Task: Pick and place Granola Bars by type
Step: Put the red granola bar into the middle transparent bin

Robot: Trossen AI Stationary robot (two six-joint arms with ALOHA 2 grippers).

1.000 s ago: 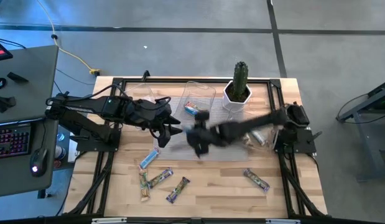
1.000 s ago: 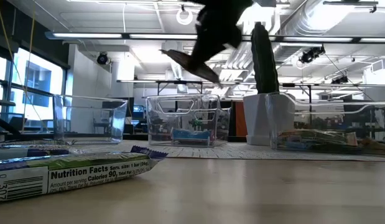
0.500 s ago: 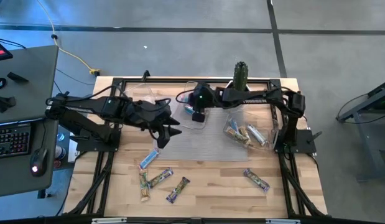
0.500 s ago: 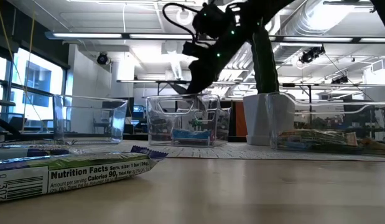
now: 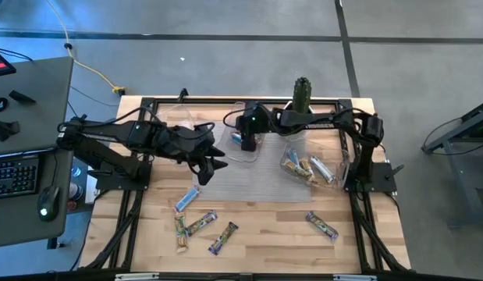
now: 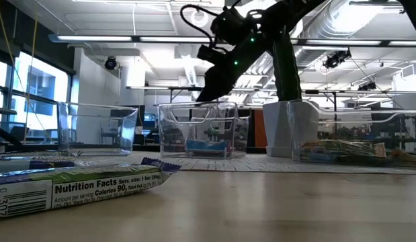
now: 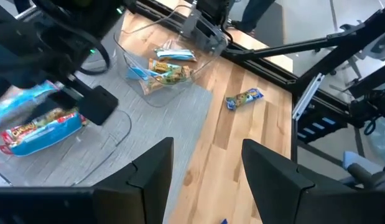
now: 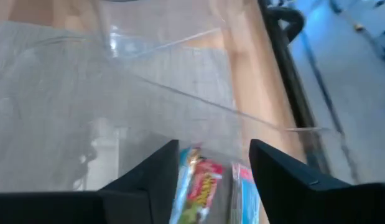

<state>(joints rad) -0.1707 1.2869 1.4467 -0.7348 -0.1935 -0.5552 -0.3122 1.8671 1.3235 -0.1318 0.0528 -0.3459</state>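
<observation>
Right claw (image 5: 246, 142) hangs over the middle clear tray (image 5: 250, 117) at the back of the tabletop (image 5: 264, 226), arm stretched across past the potted cactus (image 5: 301, 100). Wrist view shows its fingers spread w/ nothing between them, and light-blue/red-tan bars (image 8: 208, 186) lying in the tray just beyond the tips. So my read: this is the drop step, bar already in the tray.

To do it well:
- lift straight up before swinging away; tray walls are close on both sides, a sideways exit could clip the rim & shove the tray
- keep fingers spread till clear of the rim
- mind the cactus pot on the way back, it's right beside the arm

Left claw (image 5: 212, 164) hovers over the grey mat (image 5: 249, 183), fingers spread, empty, near the blue bar (image 5: 187, 199) at the mat's front edge. That looks like a fair next pick.

Other bars: a loose cluster (image 5: 200, 228) at front left, one green bar (image 5: 321, 225) alone at front right, a mixed pile in the right tray (image 5: 307, 168). Left tray (image 6: 97, 128) appears empty. Sorting seems roughly half done.
</observation>
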